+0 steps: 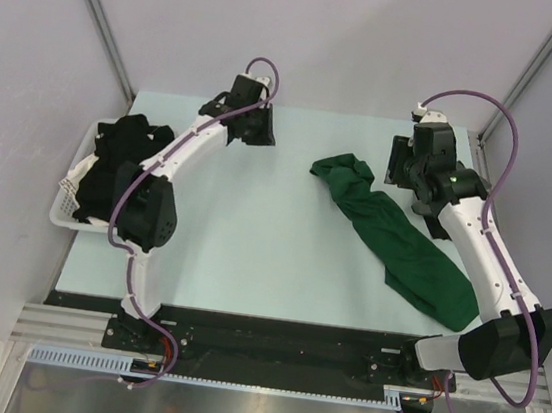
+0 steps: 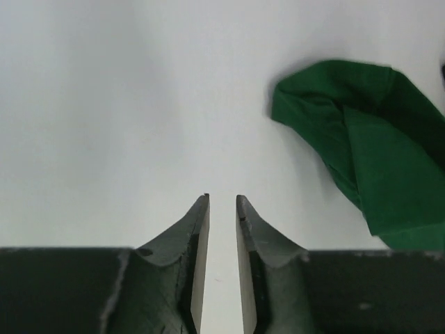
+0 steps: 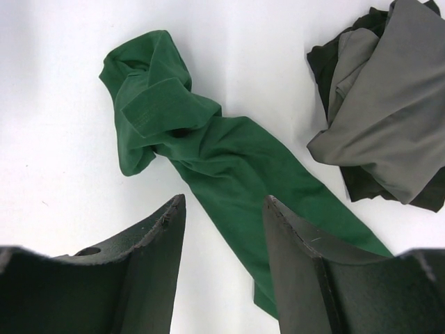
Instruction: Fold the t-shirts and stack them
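A dark green t-shirt (image 1: 403, 242) lies crumpled in a long strip on the right half of the table, bunched at its far end (image 3: 156, 104). My right gripper (image 3: 224, 198) hovers open over its far part with nothing between the fingers; from above it shows at the far right (image 1: 399, 163). A grey t-shirt (image 3: 389, 118) lies crumpled on a black one (image 3: 368, 191) in the right wrist view. More black t-shirts (image 1: 120, 162) are heaped in the basket. My left gripper (image 2: 222, 198) hangs over bare table left of the green t-shirt (image 2: 361, 153), its jaws a narrow gap apart and empty.
A white slatted basket (image 1: 65, 203) sits at the table's left edge, partly overhanging it. The left arm's elbow (image 1: 149, 211) rests close beside the basket. Grey walls enclose the table at the back and sides.
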You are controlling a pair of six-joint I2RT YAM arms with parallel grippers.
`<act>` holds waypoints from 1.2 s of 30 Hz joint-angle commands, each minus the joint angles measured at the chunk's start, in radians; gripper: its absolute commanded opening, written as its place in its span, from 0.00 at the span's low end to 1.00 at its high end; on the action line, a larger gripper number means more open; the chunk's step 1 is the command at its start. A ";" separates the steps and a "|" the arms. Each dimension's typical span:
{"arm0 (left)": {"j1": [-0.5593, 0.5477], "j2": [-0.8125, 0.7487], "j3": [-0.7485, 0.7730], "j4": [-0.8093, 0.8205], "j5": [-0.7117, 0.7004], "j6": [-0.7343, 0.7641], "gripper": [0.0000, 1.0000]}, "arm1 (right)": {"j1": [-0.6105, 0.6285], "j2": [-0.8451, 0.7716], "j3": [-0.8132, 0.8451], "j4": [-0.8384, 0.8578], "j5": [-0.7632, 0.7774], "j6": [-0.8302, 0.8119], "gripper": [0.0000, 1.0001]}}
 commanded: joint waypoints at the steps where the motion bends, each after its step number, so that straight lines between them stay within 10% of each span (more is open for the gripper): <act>1: -0.072 0.000 -0.034 0.051 0.097 -0.008 0.31 | -0.006 0.002 0.003 0.046 -0.016 0.010 0.53; 36: -0.278 0.245 0.211 0.112 0.237 -0.099 0.45 | -0.004 -0.017 0.001 0.024 0.012 -0.009 0.54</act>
